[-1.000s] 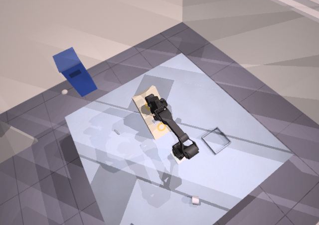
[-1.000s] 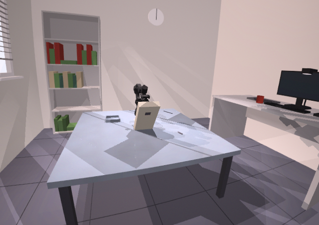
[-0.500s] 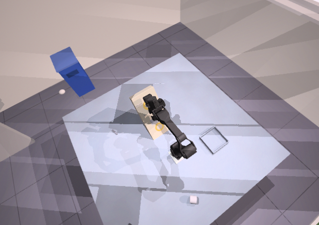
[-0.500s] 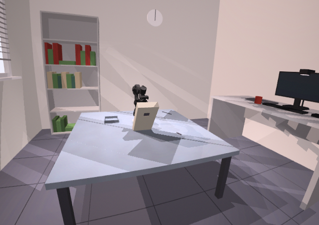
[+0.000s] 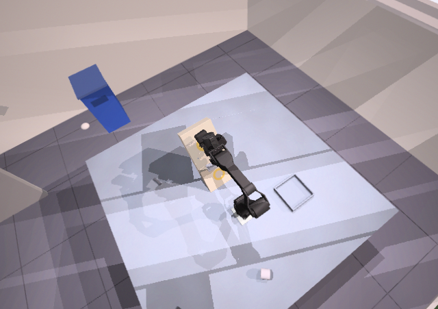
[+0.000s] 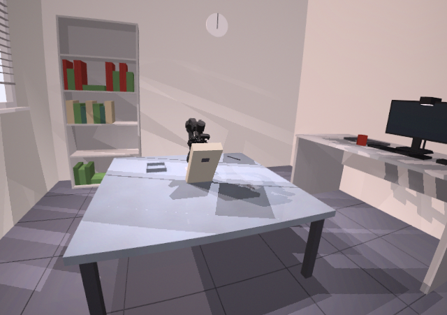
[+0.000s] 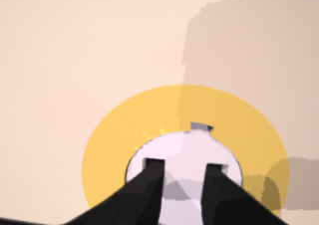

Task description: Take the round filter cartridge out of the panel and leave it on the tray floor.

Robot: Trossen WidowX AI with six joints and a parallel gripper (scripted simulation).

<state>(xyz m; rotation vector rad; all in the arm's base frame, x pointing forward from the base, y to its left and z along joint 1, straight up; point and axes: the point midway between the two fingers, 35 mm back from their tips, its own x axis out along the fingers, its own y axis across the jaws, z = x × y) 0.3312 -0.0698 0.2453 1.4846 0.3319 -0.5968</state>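
Cartridge (image 7: 184,160): pale disc, lower centre of the wrist view, seated flush in the panel (image 7: 90,51) inside a yellow ring (image 7: 110,140).

Pincer (image 7: 183,171): fingers sunk into the two face slots, nearly closed, clamped on the web of the cartridge between them.

Panel on bench (image 5: 318,192): leaning cream slab, centre of the top view, arm (image 5: 230,171) reaching to it.

Tray (image 5: 293,192): small square frame, right of the arm base, nothing seen in it.

Progress, as judged: grip made; extraction, carry to tray, release and retreat all outstanding.
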